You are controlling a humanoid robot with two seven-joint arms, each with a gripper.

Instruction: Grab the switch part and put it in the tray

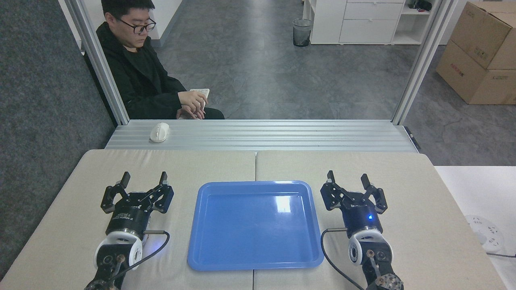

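Between the two grippers the tray [254,225] is sitting flat on the beige table [423,241], long sides running left-right — glossy blue, raised rim, rounded corners, holding only a glare patch. Switch part isn't showing anywhere, so can't tell where it is or how it's pointing. Left gripper [144,179] is resting just left of the tray, fingers spread wide — right gripper [347,178] is mirroring it, fingers spread too, both pinching nothing.
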